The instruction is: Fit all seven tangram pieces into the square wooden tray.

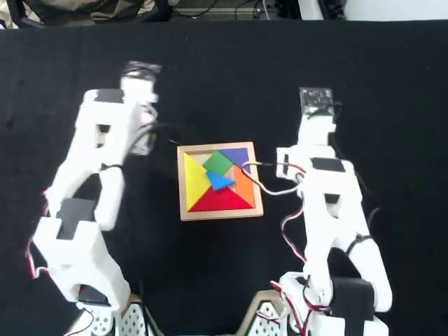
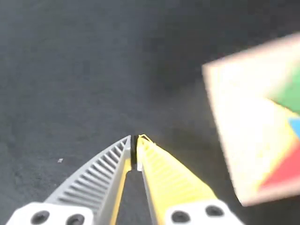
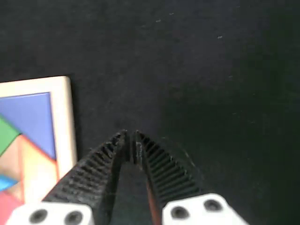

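1. The square wooden tray (image 1: 221, 214) lies flat on the black bench (image 1: 224, 77), between your two arms.
2. Along the tray side facing your left arm (image 1: 98, 161) you have a yellow triangle (image 1: 192, 180).
3. A red triangle (image 1: 222, 201) fills the tray side nearest the arm bases.
4. A green square (image 1: 218, 162) sits as a diamond toward the tray's far side. A purple piece (image 1: 239, 155) is in the far tray corner on your right arm's side.
5. An orange piece (image 1: 246, 187) runs along the tray side facing your right arm (image 1: 329, 203).
6. A small blue triangle (image 1: 221, 182) is at the tray's middle, between the green square and the red triangle.
7. There is a pale patch (image 3: 33, 159) in the tray between green, blue and orange. You cannot tell whether it is bare wood or a piece.
8. Your left hand (image 2: 135, 138) has one grey and one yellow finger, together at the tips with nothing between them. It is over bare bench beside the tray's yellow side, clear of the rim.
9. Your right hand (image 3: 130, 135) has black fingers, together at the tips and holding nothing. It is over bare bench just outside the tray rim by the purple corner.
10. You cannot tell whether either hand's tips touch the cloth.
11. A white cable (image 1: 264, 187) from your right arm crosses the tray rim on the orange side.
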Tool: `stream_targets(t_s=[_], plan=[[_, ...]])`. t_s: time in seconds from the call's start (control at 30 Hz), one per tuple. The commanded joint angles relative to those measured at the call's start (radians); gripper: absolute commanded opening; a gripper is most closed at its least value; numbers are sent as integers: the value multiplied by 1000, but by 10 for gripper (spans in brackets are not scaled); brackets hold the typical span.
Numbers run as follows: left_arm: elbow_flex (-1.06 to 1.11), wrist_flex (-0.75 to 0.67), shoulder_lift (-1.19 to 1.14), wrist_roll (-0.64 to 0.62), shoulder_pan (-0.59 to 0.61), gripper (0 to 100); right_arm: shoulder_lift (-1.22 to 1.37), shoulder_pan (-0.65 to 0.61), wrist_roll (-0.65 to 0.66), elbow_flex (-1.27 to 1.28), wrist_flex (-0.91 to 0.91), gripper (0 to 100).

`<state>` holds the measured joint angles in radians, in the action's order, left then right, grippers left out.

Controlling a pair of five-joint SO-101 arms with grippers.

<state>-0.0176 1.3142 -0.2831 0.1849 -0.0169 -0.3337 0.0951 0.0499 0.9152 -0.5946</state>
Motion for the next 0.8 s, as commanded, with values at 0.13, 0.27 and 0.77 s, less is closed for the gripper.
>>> stream_targets(t_s=[0.13, 0.27, 0.77], plan=[[-87, 216, 152, 270, -229, 90, -36, 68, -28, 27, 126, 11], [-7, 167, 155, 374, -262, 231, -5, 69, -26, 19, 126, 11], [263, -232, 155, 216, -447, 152, 163, 124, -31, -96, 133, 11]])
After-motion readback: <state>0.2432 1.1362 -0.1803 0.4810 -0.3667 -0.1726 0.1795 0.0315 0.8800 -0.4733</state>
